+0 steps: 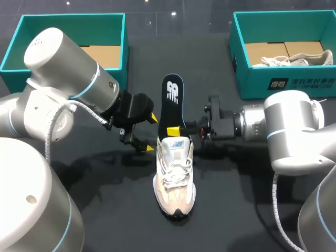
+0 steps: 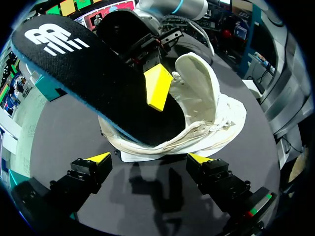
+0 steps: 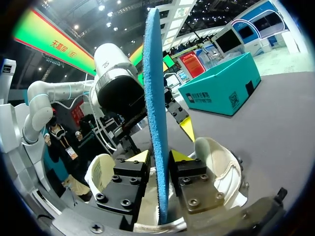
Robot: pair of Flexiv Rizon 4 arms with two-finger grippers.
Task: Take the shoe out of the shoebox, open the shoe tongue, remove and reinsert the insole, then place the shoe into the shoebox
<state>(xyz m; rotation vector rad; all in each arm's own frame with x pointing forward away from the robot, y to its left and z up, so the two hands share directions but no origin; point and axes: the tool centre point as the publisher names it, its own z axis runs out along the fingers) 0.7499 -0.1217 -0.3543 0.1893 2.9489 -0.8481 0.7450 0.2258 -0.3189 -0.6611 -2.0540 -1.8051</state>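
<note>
The right gripper (image 3: 160,156) is closed on the insole (image 3: 155,98), one yellow-tipped finger pressed to each face. In the right wrist view the insole stands edge-on between those fingers, with its blue edge showing. In the head view the right arm comes in from 3 o'clock. The insole is black on top and slants up toward 12 o'clock, with its lower end inside the shoe's opening.

The shoe (image 1: 175,173) is cream and white with laces. It stands upright on the black table (image 1: 121,220) near the middle, outside both boxes, with its toe toward 6 o'clock and its heel toward 12.

The left gripper (image 2: 150,158) holds nothing, and its fingers are spread wide. It hangs just beside the shoe's heel at about 9 o'clock, and neither tip touches the shoe. In the left wrist view the heel and the slanted insole lie just ahead of it.

A teal box (image 1: 13,50) with a brown liner sits far off at 10 o'clock. A second teal box (image 1: 247,79) sits at 2 o'clock and holds another pale shoe (image 1: 294,60).
</note>
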